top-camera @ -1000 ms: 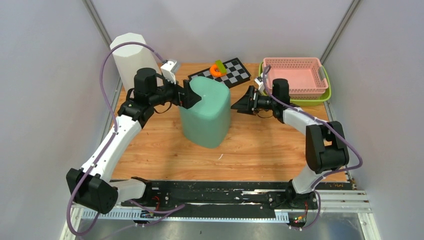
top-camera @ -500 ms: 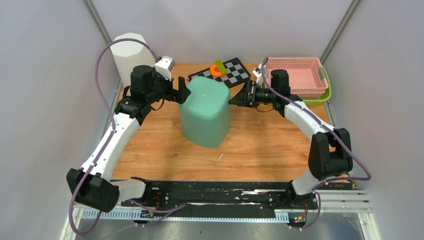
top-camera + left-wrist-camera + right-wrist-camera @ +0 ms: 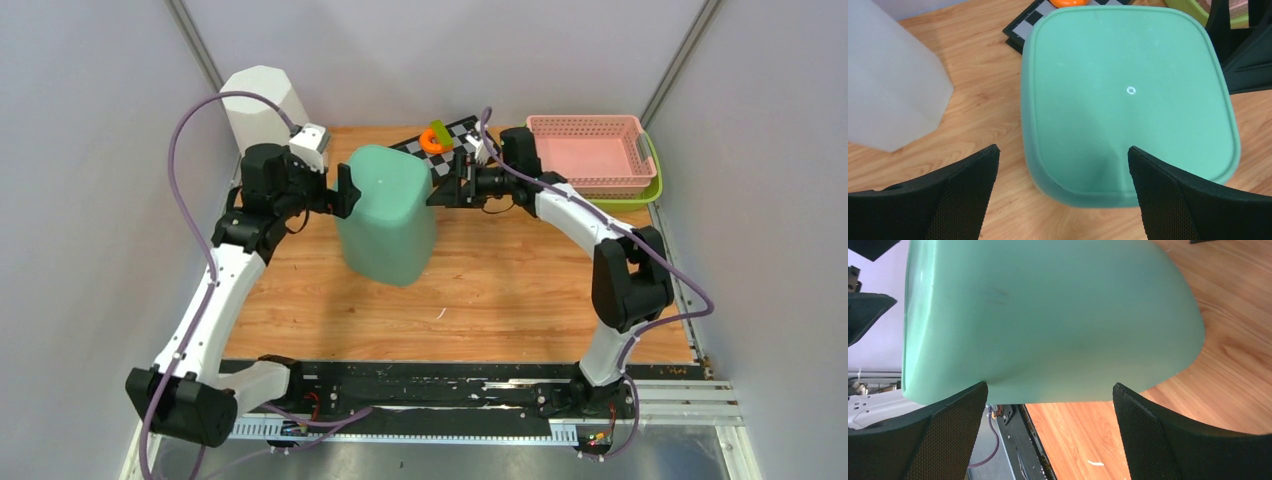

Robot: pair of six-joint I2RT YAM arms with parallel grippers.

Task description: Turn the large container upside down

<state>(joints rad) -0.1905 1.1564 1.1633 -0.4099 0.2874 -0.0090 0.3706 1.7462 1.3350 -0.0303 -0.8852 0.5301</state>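
The large container (image 3: 385,220), a mint-green tub, stands on the wooden table with its closed flat face (image 3: 1128,100) up. My left gripper (image 3: 346,190) is open against its upper left side. In the left wrist view the container's near edge lies between the spread fingers of that gripper (image 3: 1063,192), which grip nothing. My right gripper (image 3: 446,186) is open at the container's upper right side. In the right wrist view the green wall (image 3: 1048,320) fills the frame just beyond the right gripper (image 3: 1050,432), and one fingertip (image 3: 973,395) overlaps its edge.
A tall white container (image 3: 262,105) stands at the back left, close behind the left arm. A checkerboard (image 3: 462,136) with an orange piece (image 3: 434,141) lies behind the green tub. A pink basket (image 3: 585,150) sits in a green tray (image 3: 640,196) at the back right.
Both arms moved left and the right one also toward the back. The right gripper closed in on the container's right side, and the container shifted left with it.
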